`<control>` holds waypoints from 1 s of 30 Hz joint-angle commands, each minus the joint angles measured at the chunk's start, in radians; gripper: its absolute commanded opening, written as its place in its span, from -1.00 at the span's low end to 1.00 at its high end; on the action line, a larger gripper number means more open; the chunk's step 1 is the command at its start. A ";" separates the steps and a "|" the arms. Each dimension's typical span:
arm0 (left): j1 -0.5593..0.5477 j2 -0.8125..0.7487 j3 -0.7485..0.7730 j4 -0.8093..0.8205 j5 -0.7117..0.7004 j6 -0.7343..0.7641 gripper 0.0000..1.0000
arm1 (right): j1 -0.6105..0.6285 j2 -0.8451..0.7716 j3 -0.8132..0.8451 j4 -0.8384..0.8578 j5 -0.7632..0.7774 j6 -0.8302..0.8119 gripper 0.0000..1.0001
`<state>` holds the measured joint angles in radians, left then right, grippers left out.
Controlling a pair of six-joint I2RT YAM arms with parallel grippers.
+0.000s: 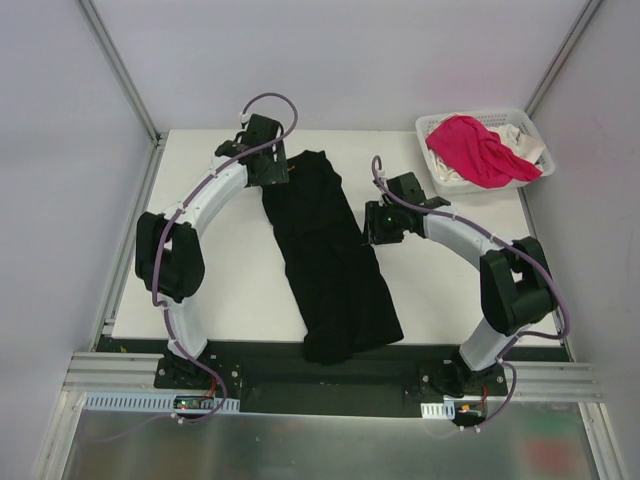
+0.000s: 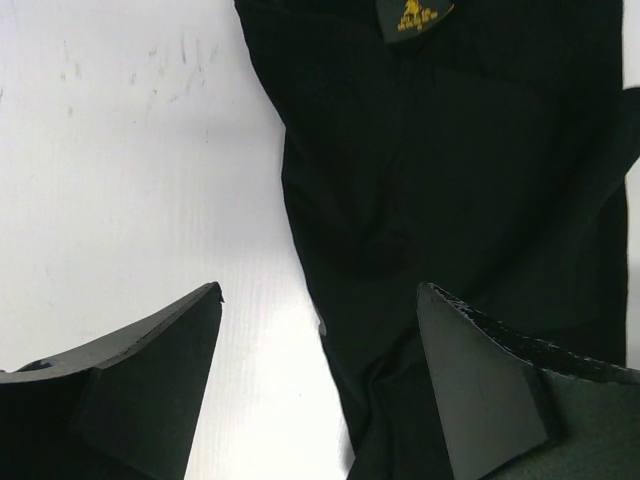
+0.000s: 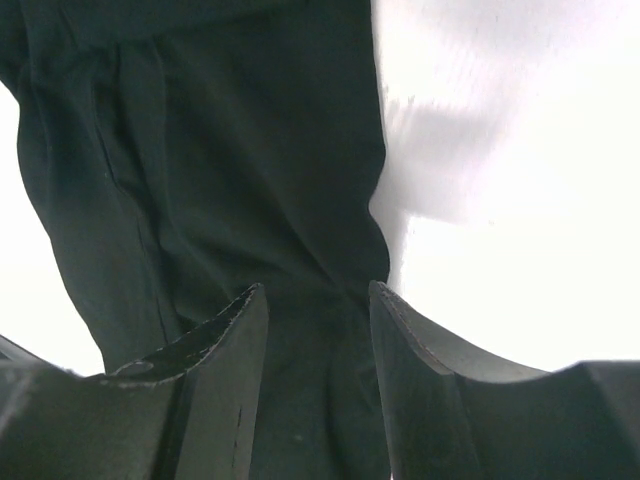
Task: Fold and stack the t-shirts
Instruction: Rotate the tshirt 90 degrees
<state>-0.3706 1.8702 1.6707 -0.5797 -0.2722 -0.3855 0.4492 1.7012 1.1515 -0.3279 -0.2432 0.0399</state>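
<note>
Black t-shirt (image 1: 330,270) on counter (image 1: 230,290): left edge between wide-open left jaws, right edge under half-open right jaws, neither gripping. Cloth folded into long, flat strip.

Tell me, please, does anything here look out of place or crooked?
Yes. The black t-shirt lies slanted across the table, and its near end hangs past the table's front edge. The pink t-shirt spills over the rim of the basket.
</note>
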 commanded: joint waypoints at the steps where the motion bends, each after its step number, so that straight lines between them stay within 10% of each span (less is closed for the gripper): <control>1: 0.010 0.000 0.040 0.018 0.034 -0.047 0.55 | -0.012 -0.092 -0.059 0.049 0.008 0.005 -0.04; 13: 0.016 -0.098 -0.077 0.050 0.016 -0.050 0.55 | -0.033 -0.026 -0.087 0.098 -0.025 0.023 -0.03; 21: 0.033 -0.095 -0.098 0.090 0.027 -0.049 0.58 | -0.035 0.195 0.190 0.007 -0.047 0.005 -0.04; 30: 0.136 0.079 0.036 0.115 0.152 -0.030 0.57 | -0.052 0.063 0.094 0.021 -0.030 -0.001 -0.03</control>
<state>-0.2790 1.8706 1.6199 -0.4915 -0.1825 -0.4187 0.4137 1.8832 1.2892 -0.2916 -0.2745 0.0509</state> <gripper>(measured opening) 0.791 0.486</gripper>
